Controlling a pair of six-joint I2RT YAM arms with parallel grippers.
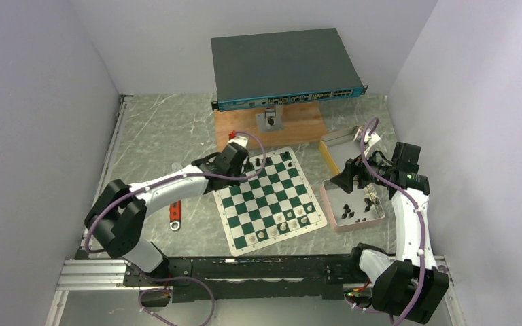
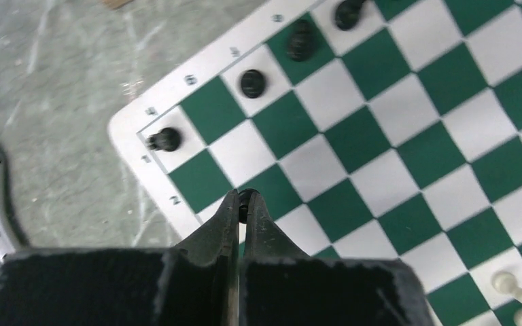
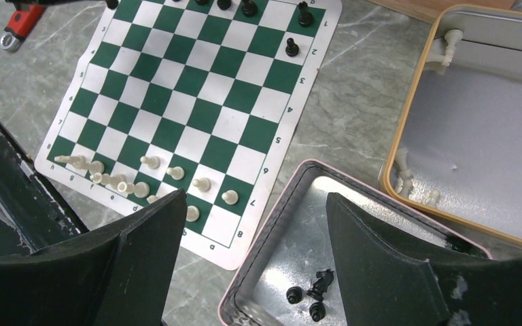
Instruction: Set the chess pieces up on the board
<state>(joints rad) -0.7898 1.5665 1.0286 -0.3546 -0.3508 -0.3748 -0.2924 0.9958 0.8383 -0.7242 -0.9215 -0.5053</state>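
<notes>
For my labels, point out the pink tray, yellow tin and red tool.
pink tray (image 3: 263,231), right wrist view, left rim.
yellow tin (image 3: 489,129), right wrist view, bare floor.
red tool (image 1: 175,212), top view, handle.

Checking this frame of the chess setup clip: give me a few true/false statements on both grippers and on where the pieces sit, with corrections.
1. The right gripper is open above the pink tray. True.
2. The left gripper is wide open. False: the left gripper is shut, over the edge of the board.
3. Every black piece is on the board. False: several black pieces lie in the pink tray.
4. White pieces stand along the board's edge nearest the arms. True.
5. The yellow tin holds nothing. False: the yellow tin has a few white chessmen in it.
</notes>
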